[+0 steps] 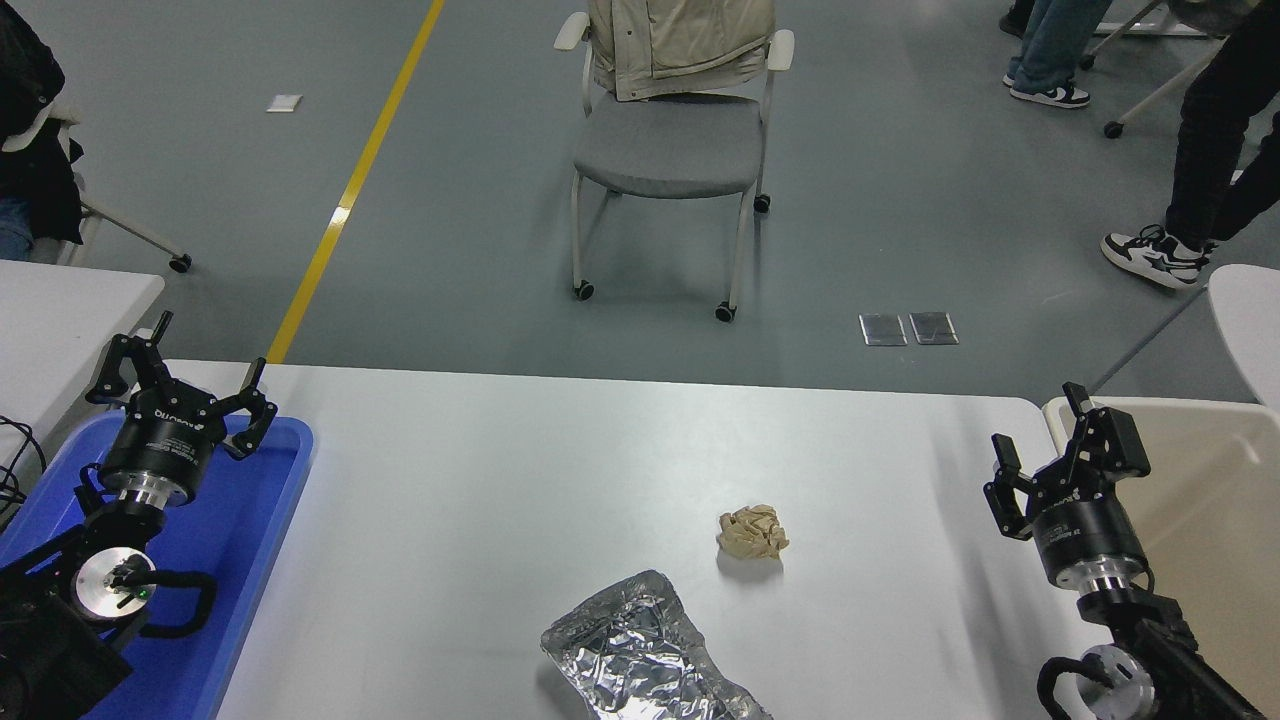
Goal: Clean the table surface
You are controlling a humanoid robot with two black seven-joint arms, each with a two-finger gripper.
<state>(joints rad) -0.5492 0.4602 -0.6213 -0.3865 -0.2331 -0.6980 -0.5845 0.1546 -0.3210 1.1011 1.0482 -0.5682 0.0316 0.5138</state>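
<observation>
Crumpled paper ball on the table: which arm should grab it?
Right, probably. The right tool is open over the table surface at its right end, nearer the crumpled paper ball. The left tool is parked over the blue tray, farther away.

On the table surface (480, 470), a paper wad (752, 531) lies behind-right of a foil bag (645, 650).

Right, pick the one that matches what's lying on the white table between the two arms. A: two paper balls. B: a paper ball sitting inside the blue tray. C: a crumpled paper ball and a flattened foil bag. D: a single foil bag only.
C: the crumpled paper ball lies on the table surface, and the foil bag lies nearer the camera, apart from it.
</observation>
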